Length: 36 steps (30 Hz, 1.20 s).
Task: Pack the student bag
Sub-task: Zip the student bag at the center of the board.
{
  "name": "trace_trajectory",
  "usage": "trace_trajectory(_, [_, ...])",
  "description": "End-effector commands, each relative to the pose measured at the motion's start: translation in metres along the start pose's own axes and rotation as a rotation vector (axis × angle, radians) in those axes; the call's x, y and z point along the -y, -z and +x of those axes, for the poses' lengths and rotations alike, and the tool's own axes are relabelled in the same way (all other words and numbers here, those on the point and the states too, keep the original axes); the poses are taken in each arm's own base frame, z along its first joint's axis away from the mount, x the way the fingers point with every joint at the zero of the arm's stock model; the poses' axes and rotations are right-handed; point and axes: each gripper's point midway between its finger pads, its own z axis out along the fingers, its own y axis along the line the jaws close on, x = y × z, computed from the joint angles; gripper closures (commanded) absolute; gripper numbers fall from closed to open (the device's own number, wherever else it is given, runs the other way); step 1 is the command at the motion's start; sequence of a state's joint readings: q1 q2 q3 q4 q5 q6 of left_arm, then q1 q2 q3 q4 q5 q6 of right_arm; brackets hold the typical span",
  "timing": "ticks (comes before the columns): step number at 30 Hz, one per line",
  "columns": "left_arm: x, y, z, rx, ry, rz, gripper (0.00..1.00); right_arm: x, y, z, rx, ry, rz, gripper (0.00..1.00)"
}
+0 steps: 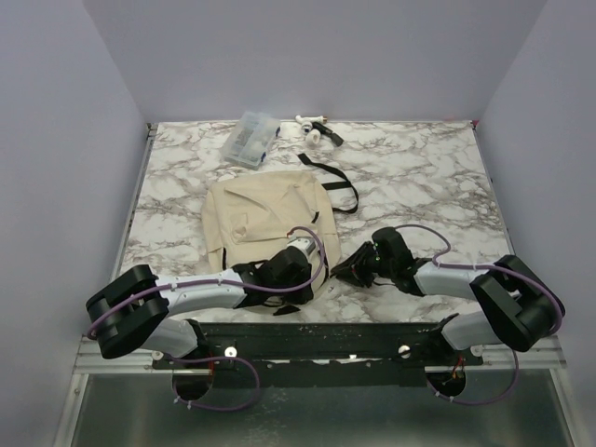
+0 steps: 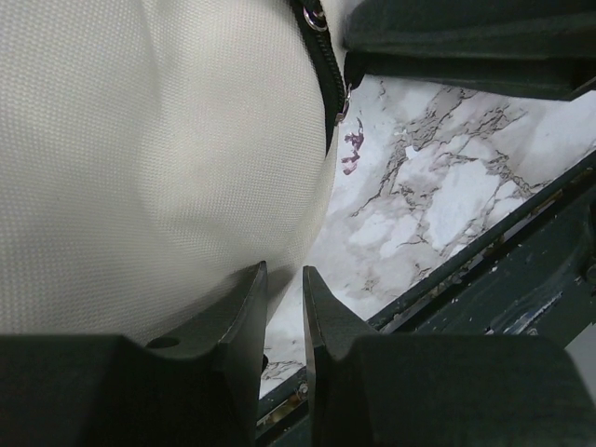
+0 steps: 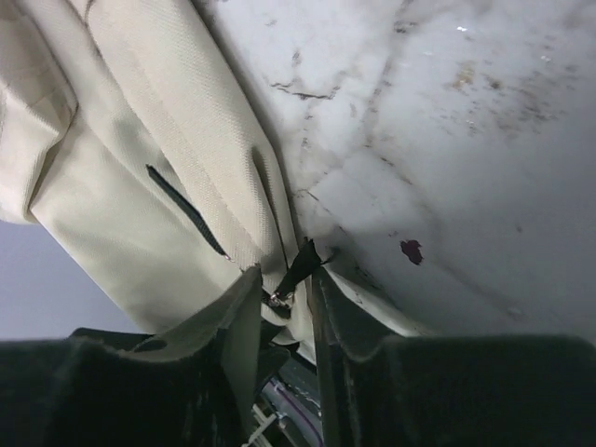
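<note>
Left pincer [image 2: 284, 279] sits at the near edge of the student bag [image 1: 265, 214], its jaws almost together with a thin gap. Whether cloth is caught between them cannot be told. Right pincer [image 3: 284, 279] is at the bag's near right corner, jaws nearly together around a small black tab [image 3: 300, 265]; a firm hold cannot be confirmed. The beige bag lies flat mid-table on the marble table [image 1: 419, 177], one black strap [image 1: 337, 182] trailing far right. It looks soft, light and limp, likely to sag and fold when lifted. Seamed edges, zipper tape or straps seem the surest holds.
</note>
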State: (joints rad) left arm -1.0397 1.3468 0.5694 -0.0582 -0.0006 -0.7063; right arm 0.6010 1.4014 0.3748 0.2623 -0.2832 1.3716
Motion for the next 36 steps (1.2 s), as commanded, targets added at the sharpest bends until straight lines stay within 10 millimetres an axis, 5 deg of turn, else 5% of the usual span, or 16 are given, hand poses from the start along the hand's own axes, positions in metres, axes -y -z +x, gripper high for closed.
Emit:
trace_trajectory(1, [0.0,0.001,0.009,-0.026,0.014,0.026,0.77,0.008,0.0,-0.015,0.082,0.042,0.056,0.75])
trace_trajectory(6, [-0.003,-0.001,0.01,-0.032,0.016,0.023,0.77,-0.001,-0.003,-0.016,0.065,0.087,0.06,0.8])
trace_trajectory(10, [-0.005,-0.001,0.013,-0.034,0.018,0.019,0.77,0.005,-0.005,-0.016,0.064,0.066,0.097,0.64])
trace_trajectory(15, [-0.001,0.002,0.008,-0.018,0.017,0.038,0.77,0.021,-0.005,-0.011,0.046,0.005,0.158,0.65])
trace_trajectory(21, [0.002,0.002,0.0,-0.001,0.012,0.044,0.77,0.035,-0.005,-0.01,0.06,0.008,0.206,0.72])
trace_trajectory(25, [0.0,-0.001,0.003,-0.016,0.014,0.036,0.77,0.035,-0.013,-0.006,0.03,0.03,0.192,0.99])
trace_trajectory(29, [-0.002,-0.004,0.003,-0.016,0.016,0.031,0.77,0.023,-0.013,-0.01,0.061,0.104,0.199,0.99])
trace_trajectory(36, [-0.012,-0.004,0.006,-0.013,0.04,0.001,0.78,-0.033,0.021,-0.017,0.173,0.244,-0.037,0.99])
